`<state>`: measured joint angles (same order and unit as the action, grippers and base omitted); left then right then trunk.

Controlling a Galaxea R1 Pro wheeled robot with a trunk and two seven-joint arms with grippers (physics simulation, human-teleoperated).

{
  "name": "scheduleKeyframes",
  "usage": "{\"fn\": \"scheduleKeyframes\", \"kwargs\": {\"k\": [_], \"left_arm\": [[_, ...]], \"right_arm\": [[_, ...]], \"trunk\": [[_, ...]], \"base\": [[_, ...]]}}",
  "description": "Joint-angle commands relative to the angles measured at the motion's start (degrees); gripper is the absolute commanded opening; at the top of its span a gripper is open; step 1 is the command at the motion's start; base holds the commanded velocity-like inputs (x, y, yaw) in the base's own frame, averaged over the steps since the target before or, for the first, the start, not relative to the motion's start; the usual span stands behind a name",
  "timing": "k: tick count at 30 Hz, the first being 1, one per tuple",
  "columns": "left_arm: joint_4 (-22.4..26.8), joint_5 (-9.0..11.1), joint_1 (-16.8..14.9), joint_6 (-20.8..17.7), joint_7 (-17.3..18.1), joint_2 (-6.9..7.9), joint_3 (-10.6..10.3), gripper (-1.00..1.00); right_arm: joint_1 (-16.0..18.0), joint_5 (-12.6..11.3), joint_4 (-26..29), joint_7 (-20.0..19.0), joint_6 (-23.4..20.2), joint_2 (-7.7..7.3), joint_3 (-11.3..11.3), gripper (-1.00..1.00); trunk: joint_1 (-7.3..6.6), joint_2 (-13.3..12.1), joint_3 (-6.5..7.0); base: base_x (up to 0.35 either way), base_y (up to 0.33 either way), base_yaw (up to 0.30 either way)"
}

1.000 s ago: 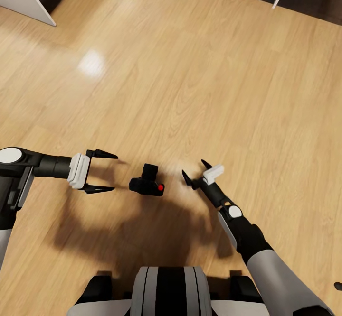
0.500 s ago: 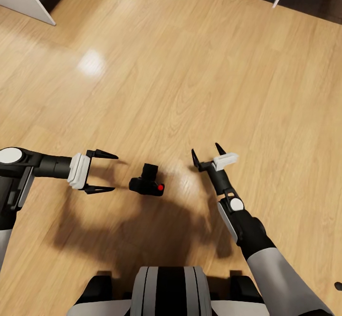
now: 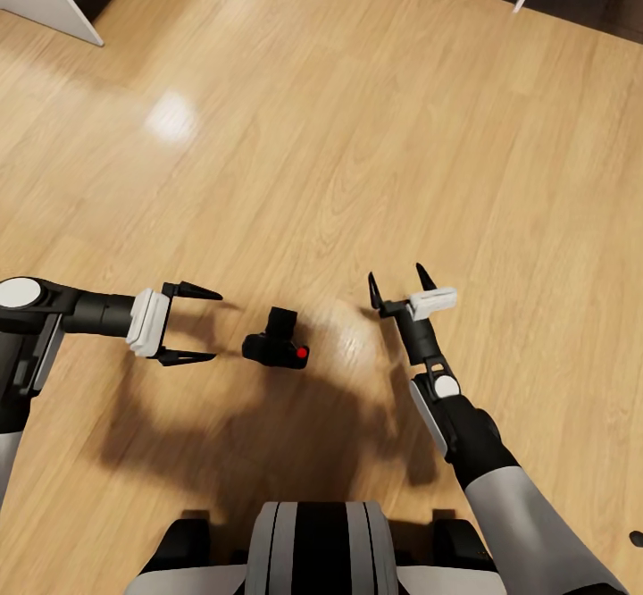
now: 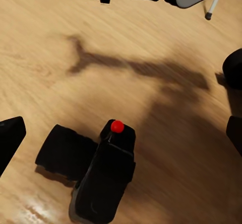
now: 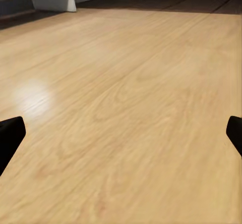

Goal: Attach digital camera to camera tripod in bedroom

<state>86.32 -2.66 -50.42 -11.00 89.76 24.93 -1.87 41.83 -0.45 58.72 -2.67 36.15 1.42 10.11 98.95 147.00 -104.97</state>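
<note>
head view, digital camera on floor, lens pointing away

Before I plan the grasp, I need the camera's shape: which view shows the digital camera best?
The left wrist view: the digital camera is close, with lens barrel and red button clear. The head view shows it small on the floor, between both open grippers. The right wrist view faces bare floor.

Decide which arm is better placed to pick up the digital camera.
Left. The left gripper, jaws open, faces the digital camera on the floor; the right gripper points away.
</note>
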Motion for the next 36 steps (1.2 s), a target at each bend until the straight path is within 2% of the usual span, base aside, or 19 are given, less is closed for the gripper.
{"fn": "scheduleKeyframes", "kwargs": {"k": [1, 13, 17, 19, 23, 31, 36], "left_arm": [[0.09, -0.24, -0.03, -0.60, 0.24, 0.03, -0.03, 1.00], [1.31, -0.24, -0.03, -0.92, 0.24, 0.11, 0.04, 1.00], [2.60, -1.02, 1.27, -0.60, -0.03, -1.19, 0.64, 1.00], [2.92, -1.02, 1.92, -0.60, -0.03, -1.38, 0.64, 1.00], [2.67, -0.91, 3.21, -0.91, 0.00, -2.23, 0.49, 1.00], [2.55, -0.79, 5.75, -3.31, 0.24, -4.80, 0.28, 1.00], [2.54, -0.78, 5.83, -3.77, 0.24, -6.06, 0.22, 1.00]], "right_arm": [[0.02, -0.09, -0.19, -0.25, 0.47, 0.00, -0.11, 1.00], [0.00, -0.08, -1.09, -0.18, 1.56, -0.09, -0.41, 1.00], [-0.20, -0.16, -2.27, -0.14, 0.95, -1.40, 0.00, 1.00], [-0.20, -0.16, -2.27, -0.14, 0.95, -2.04, 0.00, 1.00], [-0.30, -0.16, -2.91, -0.19, 1.00, -2.62, 0.00, 1.00], [-0.79, -0.16, -5.49, -0.30, 1.46, -2.66, 0.00, 1.00], [-0.85, -0.16, -7.10, -0.32, 1.53, -2.65, 0.00, 1.00]], "trunk": [[-0.01, 0.01, -0.03], [-0.01, 0.01, -0.03], [-0.01, 0.01, -0.03], [-0.01, 0.01, -0.03], [-0.01, 0.01, -0.03], [-0.01, 0.01, -0.03], [-0.01, 0.01, -0.03]], "base": [[0.000, 0.000, 0.000], [0.000, 0.000, 0.000], [0.000, 0.000, 0.000], [0.000, 0.000, 0.000], [0.000, 0.000, 0.000], [0.000, 0.000, 0.000], [0.000, 0.000, 0.000]]}}
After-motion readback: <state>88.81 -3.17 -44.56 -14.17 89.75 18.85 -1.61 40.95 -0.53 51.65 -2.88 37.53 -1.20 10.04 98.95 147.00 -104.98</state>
